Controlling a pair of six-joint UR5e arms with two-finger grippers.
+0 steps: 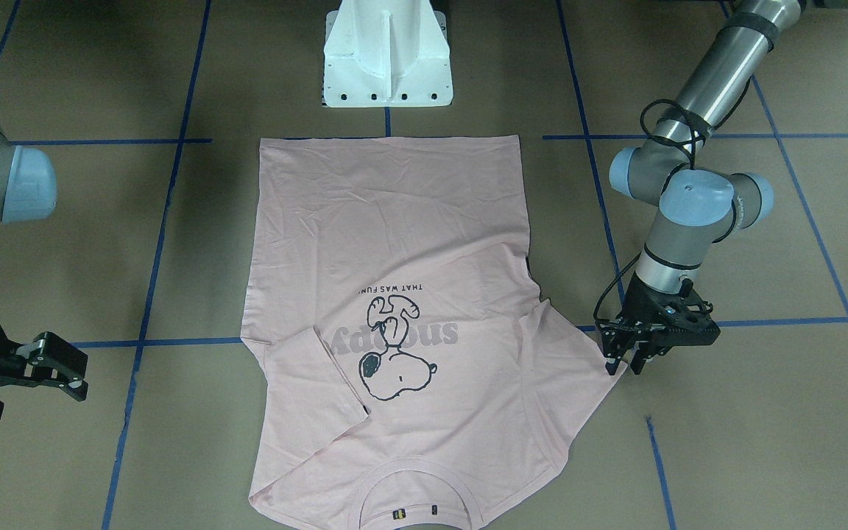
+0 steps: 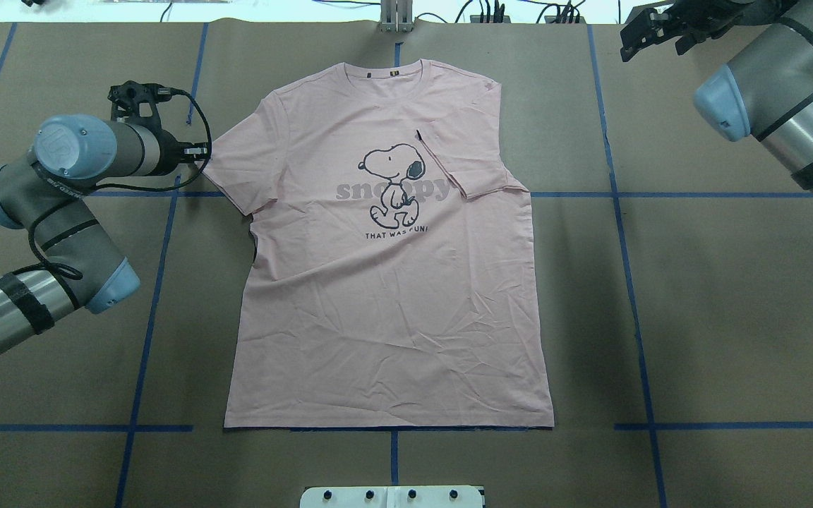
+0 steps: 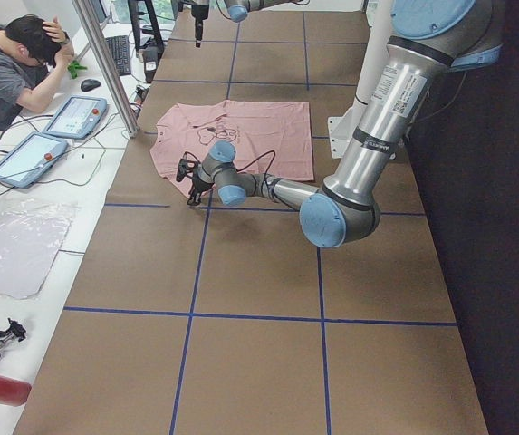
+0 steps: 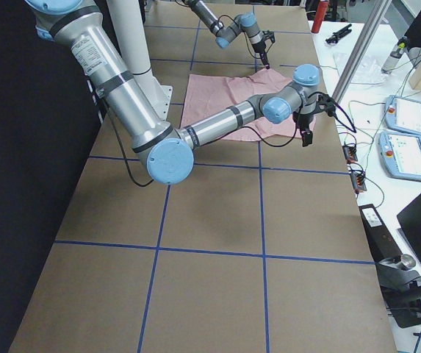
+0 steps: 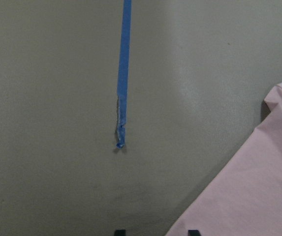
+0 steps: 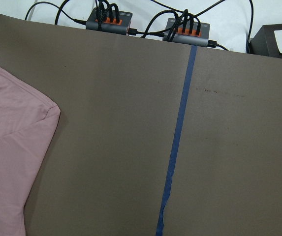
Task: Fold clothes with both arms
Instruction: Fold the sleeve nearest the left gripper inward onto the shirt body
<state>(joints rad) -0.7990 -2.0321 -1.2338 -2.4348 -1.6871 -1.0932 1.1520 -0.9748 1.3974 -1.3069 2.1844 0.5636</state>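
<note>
The T-shirt (image 2: 385, 282) lies lengthwise, hem at the robot's desk edge and collar toward the operators' edge, while the fingers of the left gripper (image 1: 624, 363) and the right gripper (image 1: 30, 394) seem apart, holding nothing.

Wide bare surface (image 2: 696, 296) flanks the shirt (image 2: 385, 303). The base (image 1: 387, 55) stands just beyond its hem; the left end effector (image 1: 623, 368) sits at one sleeve.

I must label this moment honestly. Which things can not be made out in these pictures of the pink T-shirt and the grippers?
Neck label of the pale pink short-sleeved T-shirt: too small to read, overhead view.
Folded-over sleeve: hides the cloth under it, overhead view.
Black left gripper: its fingertips are cut off by the lower edge, left wrist view; contact with cloth unclear.
Shirt's back: lies against the brown table, every view.
</note>
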